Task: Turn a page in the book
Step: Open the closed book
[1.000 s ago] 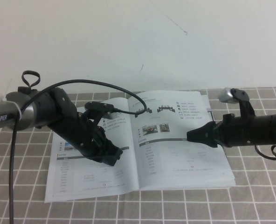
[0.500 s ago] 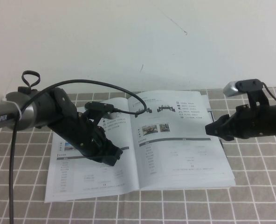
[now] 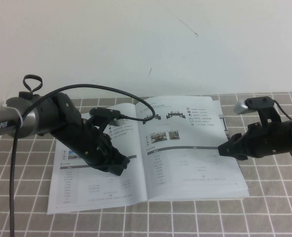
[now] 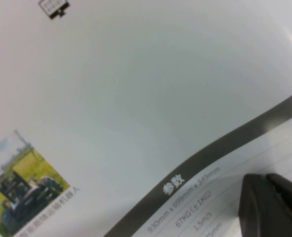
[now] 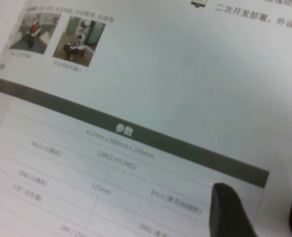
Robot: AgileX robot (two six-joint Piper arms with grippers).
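Grey checked cloth (image 3: 264, 207) covers the desk beneath a plain white wall. On it the book (image 3: 151, 185) lies open and flat, near the cloth's back edge and roughly midway between its left and right sides. The page (image 3: 190, 158) with the two black chassis, two small photos and a grey-barred table is the right-hand sheet, lying flat.

The left gripper (image 3: 117, 167) presses down on the left-hand sheet just beside the spine; its fingers are closed.

The right gripper (image 3: 225, 149) sits at the page's outer right edge, level with the grey bar. In the right wrist view its two dark fingertips (image 5: 230, 210) stand apart over the table rows, holding nothing.
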